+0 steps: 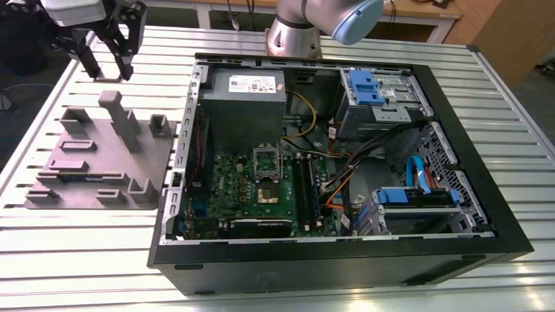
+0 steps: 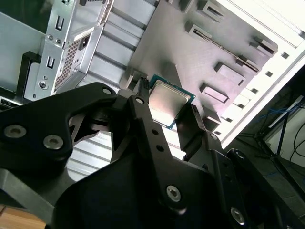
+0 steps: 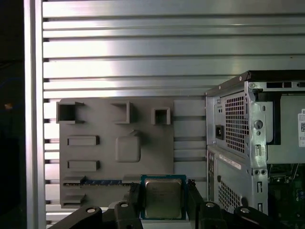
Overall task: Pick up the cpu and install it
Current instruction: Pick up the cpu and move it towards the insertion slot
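Note:
The cpu (image 3: 163, 198) is a small flat square chip with a silvery top and a thin green edge. It sits between the black fingers (image 3: 193, 196) of my gripper (image 3: 163, 200), which is shut on it. The second wrist view shows the same cpu (image 2: 170, 102) clamped by its two opposite sides in the gripper (image 2: 169, 109). In the exterior view the gripper (image 1: 108, 68) hangs high at the far left, above the table beyond the grey fixture plate (image 1: 95, 162). The motherboard's socket (image 1: 267, 193) lies open inside the computer case (image 1: 468, 149).
The grey fixture plate (image 3: 114, 143) has raised blocks and recesses, and one slot holds a memory stick (image 3: 102, 182). The case has tall black walls. Inside it are a silver-grey power supply box (image 1: 245, 104), blue drive brackets (image 1: 364, 88), loose cables (image 1: 347, 175) and black memory slots (image 1: 303, 185).

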You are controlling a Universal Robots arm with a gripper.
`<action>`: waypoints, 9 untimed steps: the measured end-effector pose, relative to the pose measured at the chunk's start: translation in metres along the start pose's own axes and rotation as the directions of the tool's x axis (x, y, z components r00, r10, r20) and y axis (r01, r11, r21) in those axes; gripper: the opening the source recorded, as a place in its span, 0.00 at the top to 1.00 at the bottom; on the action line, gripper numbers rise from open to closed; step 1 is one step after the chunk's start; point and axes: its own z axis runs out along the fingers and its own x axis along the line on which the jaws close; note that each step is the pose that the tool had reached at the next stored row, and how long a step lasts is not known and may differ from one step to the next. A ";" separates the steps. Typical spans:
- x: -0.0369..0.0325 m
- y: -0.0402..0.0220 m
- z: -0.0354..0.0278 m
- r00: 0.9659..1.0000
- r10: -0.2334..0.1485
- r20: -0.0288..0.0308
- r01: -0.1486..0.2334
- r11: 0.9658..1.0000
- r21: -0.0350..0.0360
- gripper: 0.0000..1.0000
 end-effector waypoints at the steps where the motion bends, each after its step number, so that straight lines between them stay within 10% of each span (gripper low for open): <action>1: -0.0016 0.0001 0.0000 1.000 0.000 0.000 0.000 1.000 0.000 0.53; 9: -0.0223 0.0008 0.0002 1.000 0.000 0.000 0.000 1.000 0.000 0.53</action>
